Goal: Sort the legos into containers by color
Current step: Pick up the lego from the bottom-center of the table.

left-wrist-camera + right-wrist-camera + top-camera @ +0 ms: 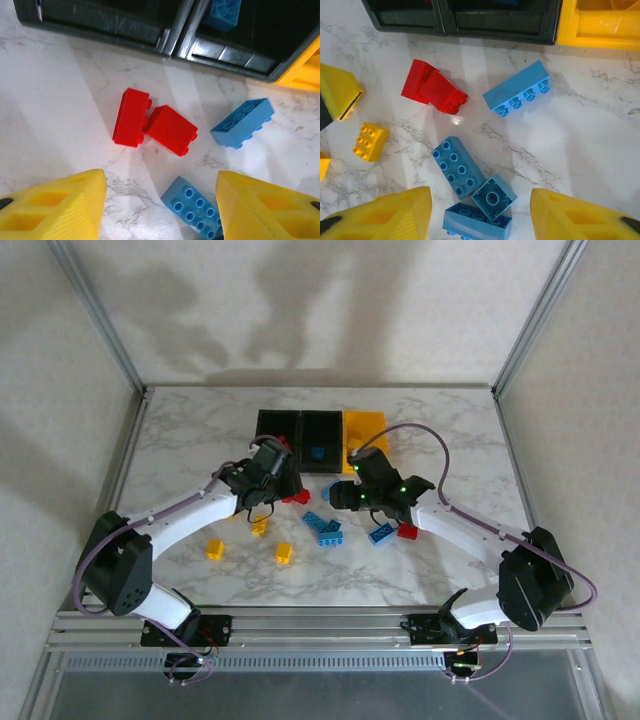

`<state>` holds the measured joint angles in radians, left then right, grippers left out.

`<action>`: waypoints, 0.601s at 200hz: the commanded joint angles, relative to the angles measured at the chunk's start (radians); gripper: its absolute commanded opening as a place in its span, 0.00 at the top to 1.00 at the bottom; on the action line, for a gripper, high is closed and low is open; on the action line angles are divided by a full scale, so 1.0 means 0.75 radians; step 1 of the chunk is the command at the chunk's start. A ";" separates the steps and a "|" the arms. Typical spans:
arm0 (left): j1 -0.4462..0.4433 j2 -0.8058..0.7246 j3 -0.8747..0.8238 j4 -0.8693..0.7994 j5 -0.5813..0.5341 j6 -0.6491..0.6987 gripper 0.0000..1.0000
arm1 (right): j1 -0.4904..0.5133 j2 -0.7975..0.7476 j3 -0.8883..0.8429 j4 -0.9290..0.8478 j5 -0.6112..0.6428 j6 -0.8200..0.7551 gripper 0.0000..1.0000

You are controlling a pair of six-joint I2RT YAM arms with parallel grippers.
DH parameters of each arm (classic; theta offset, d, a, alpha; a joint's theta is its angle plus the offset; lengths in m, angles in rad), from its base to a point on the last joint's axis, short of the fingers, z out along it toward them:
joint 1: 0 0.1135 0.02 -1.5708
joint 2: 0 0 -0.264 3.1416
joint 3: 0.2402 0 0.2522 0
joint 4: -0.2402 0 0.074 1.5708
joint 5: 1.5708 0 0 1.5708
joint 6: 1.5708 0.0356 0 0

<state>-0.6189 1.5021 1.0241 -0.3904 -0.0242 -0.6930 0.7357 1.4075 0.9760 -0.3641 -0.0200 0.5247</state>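
Two red legos, light, stiff and slick, likely best pinched across flat sides, lie touching just before the black containers near the table's far edge, with left gripper and right gripper hovering, fingers apart, empty.

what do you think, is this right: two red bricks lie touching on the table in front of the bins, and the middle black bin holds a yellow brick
One thing is wrong: the brick in the middle black bin is a blue brick, not yellow, as the left wrist view shows. The two red bricks do lie touching on the table in front of the bins.
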 commanded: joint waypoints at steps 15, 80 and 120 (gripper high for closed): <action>-0.059 -0.043 -0.081 0.031 0.016 -0.039 0.41 | -0.004 0.020 0.001 -0.051 -0.020 0.050 0.39; -0.060 -0.216 -0.292 0.059 0.074 -0.068 0.38 | 0.097 0.055 -0.026 -0.147 0.021 0.103 0.30; -0.050 -0.353 -0.448 0.127 0.126 -0.146 0.34 | 0.215 0.179 -0.020 -0.136 0.031 0.174 0.25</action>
<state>-0.6624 1.2930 0.7486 -0.3290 0.0349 -0.7532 0.8551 1.4879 0.9607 -0.4381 -0.0189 0.6094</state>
